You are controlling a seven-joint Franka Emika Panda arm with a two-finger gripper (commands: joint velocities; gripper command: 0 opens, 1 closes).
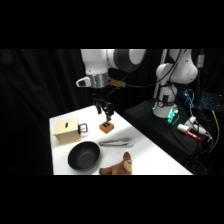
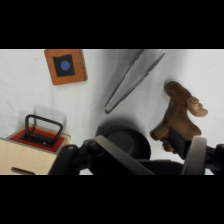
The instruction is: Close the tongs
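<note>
On the white table (image 1: 150, 157), the side view runs from a pale wooden box (image 1: 67, 131) at its 9 o'clock, boxy and flat-sided, with a black wire handle (image 1: 83, 128) on its right face. Just below it, toward 7 o'clock, sits the round black bowl (image 1: 84, 155), smooth and matte. At about 12 o'clock on the tabletop stands the small orange block (image 1: 106, 126) with a blue top, and the gripper (image 1: 104, 110) hangs well off to one side of it, dark fingers pointing down; whether they stand apart or together cannot be told. The tongs (image 1: 115, 142), slim grey metal with two long thin arms, lie flat near the table's centre, between the block and a brown plush animal (image 1: 119, 165) at 6 o'clock, just right of the bowl.

In the wrist view, the box (image 2: 27, 150) shows at 8 o'clock with a red side face behind its handle (image 2: 44, 129). The block (image 2: 65, 66) is at 11 o'clock. The tongs (image 2: 131, 80) slant from 1 o'clock down to the centre, their arms meeting at the lower tip and spreading upward. The bowl (image 2: 125, 140) is a dark round shape at 6 o'clock, and the fuzzy plush animal (image 2: 177, 112) lies at 3 o'clock.
</note>
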